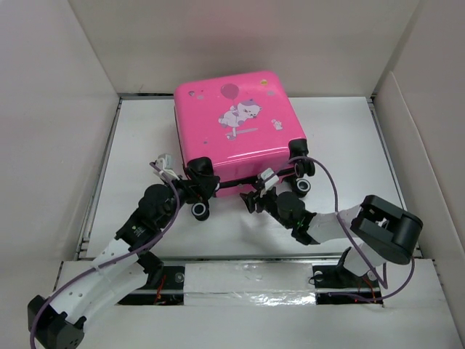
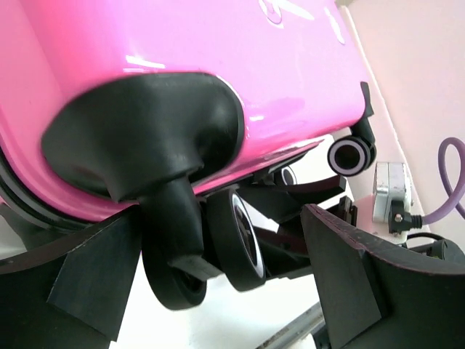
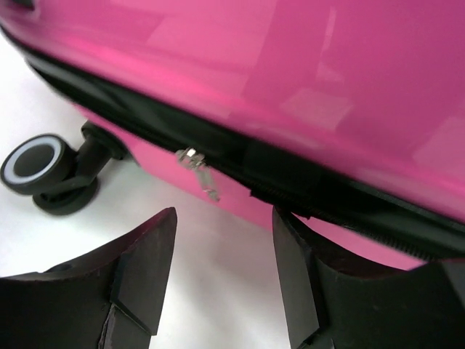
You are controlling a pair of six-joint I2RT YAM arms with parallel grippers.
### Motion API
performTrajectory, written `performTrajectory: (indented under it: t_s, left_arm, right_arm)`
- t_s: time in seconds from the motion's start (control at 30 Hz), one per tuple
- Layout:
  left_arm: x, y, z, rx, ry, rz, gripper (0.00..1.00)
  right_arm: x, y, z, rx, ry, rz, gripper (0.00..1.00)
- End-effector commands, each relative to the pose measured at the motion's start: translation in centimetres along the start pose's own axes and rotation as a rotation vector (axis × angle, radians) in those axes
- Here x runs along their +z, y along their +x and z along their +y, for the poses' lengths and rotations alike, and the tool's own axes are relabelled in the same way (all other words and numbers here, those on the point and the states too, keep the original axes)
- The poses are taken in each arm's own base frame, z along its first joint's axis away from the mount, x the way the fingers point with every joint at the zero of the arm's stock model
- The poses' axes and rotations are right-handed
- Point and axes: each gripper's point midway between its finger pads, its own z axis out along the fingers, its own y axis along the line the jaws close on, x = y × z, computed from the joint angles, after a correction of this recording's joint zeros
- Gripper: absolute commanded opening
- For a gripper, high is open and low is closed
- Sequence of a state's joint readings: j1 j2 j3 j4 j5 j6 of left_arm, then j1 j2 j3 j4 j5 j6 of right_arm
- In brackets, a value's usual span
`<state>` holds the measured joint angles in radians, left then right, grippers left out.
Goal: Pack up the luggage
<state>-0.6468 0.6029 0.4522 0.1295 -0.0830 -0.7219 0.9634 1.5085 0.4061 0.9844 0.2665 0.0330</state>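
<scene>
Glossy pink hard-plastic luggage (image 1: 236, 120), matt black wheels (image 2: 232, 240), metallic zipper pull (image 3: 199, 170), jaws apparently matt plastic

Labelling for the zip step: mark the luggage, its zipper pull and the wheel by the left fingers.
luggage (image 1: 218, 149): top external view, plain pink shell below the cartoon.
zipper pull (image 3: 197, 171): right wrist view, small metal tab on the black zip band.
wheel (image 2: 234, 240): left wrist view, side face of the near wheel.
</scene>
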Motion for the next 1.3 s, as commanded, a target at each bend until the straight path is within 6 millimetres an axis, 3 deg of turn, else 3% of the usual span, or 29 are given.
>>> performTrajectory:
  t_s: [0.0, 0.13, 0.4, 0.53, 0.63, 0.77, 0.87, 0.93, 1.13, 1.2, 1.27]
  left_arm:
    - [0.3, -3.4, -2.7, 0.016, 0.061, -0.091, 0.84]
    - [0.7, -3.1, -2.9, 0.018, 0.071, -0.077, 0.81]
    - [0.6, -2.9, -2.9, 0.017, 0.089, -0.077, 0.57]
    - [0.7, -2.6, -3.0, 0.016, 0.099, -0.065, 0.54]
    - [0.7, -2.5, -3.1, 0.012, 0.103, -0.063, 0.52]
    - [0.6, -2.3, -3.1, 0.012, 0.106, -0.060, 0.44]
    - [0.5, -2.3, -3.1, 0.012, 0.112, -0.059, 0.30]
    - [0.4, -2.3, -3.3, 0.012, 0.121, -0.059, 0.24]
    - [0.6, -1.6, -4.6, 0.003, 0.201, -0.027, 0.07]
    - [1.4, -0.9, -5.2, -0.024, 0.224, 0.008, 0.01]
    - [1.7, -1.1, -8.0, -0.042, 0.332, 0.021, 0.00]
  right_arm:
    - [1.6, -5.3, 0.6, 0.026, -0.070, -0.186, 0.61]
    - [2.5, -6.3, 1.0, 0.021, -0.113, -0.221, 0.61]
    - [3.3, -7.2, 2.4, 0.019, -0.196, -0.267, 0.56]
    - [3.6, -7.6, 2.5, 0.018, -0.196, -0.286, 0.54]
    - [3.5, -8.2, 2.2, 0.024, -0.184, -0.323, 0.48]
    - [3.6, -8.7, 1.2, 0.043, -0.157, -0.356, 0.25]
    - [3.3, -9.2, 1.0, 0.060, -0.147, -0.392, 0.07]
    - [3.0, -9.2, 0.8, 0.070, -0.137, -0.408, 0.01]
    - [1.8, -9.3, 0.5, 0.082, -0.124, -0.427, 0.00]
    - [1.4, -8.6, 1.4, 0.065, -0.137, -0.394, 0.00]
    - [1.1, -8.4, 2.4, 0.048, -0.144, -0.354, 0.00]
